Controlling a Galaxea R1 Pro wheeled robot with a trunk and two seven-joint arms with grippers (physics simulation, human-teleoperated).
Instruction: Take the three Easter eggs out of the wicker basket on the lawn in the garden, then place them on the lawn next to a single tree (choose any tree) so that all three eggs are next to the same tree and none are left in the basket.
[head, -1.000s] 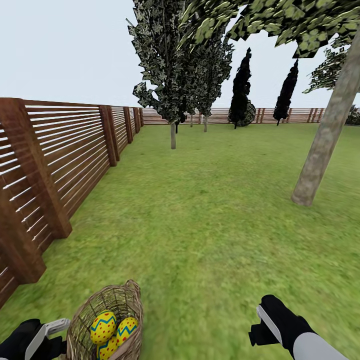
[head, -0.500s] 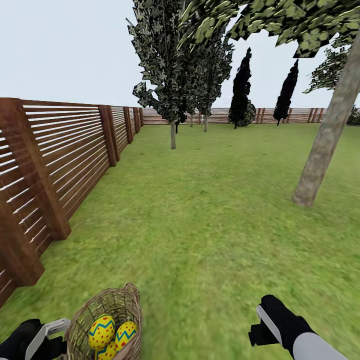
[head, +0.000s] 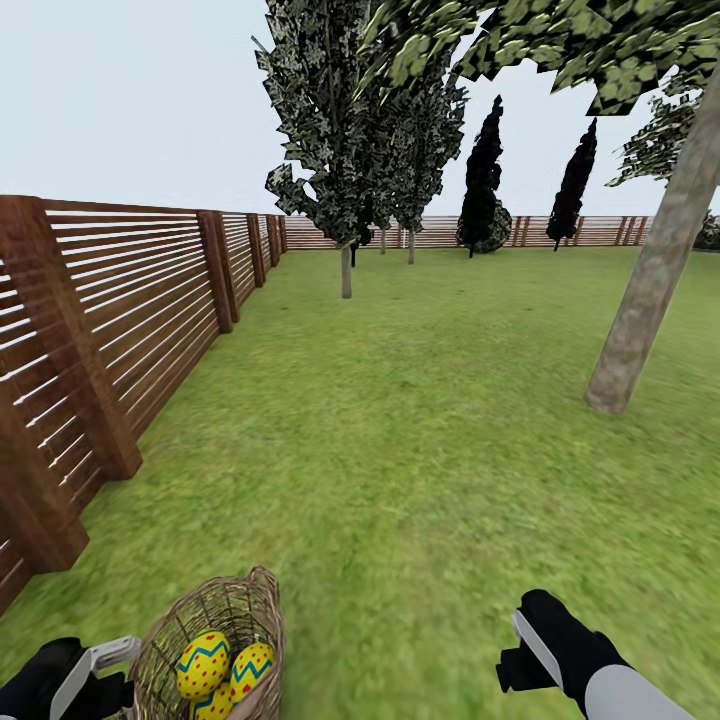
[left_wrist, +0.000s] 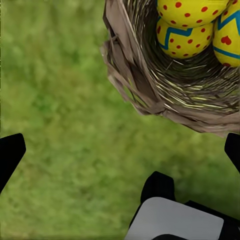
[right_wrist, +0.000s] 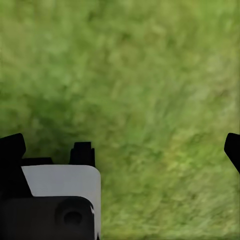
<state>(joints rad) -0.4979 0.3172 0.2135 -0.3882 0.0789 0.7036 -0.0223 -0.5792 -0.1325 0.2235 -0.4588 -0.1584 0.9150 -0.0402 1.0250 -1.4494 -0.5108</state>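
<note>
A slatted wooden fence runs along the lawn at nine o'clock. At seven o'clock, the left gripper hangs wide open, empty, just beside the wicker basket. The basket stands upright, mouth skyward, holding three Easter eggs heaped together, long axes roughly toward twelve o'clock. At five o'clock, the right gripper is spread open over bare grass. At two o'clock, the tree leans its grey-brown trunk, well apart from the basket.

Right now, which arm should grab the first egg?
Left, probably. The left gripper hangs right beside the basket, open, with the eggs showing in its wrist view. The right gripper is well off to the other side, over bare lawn.
</note>
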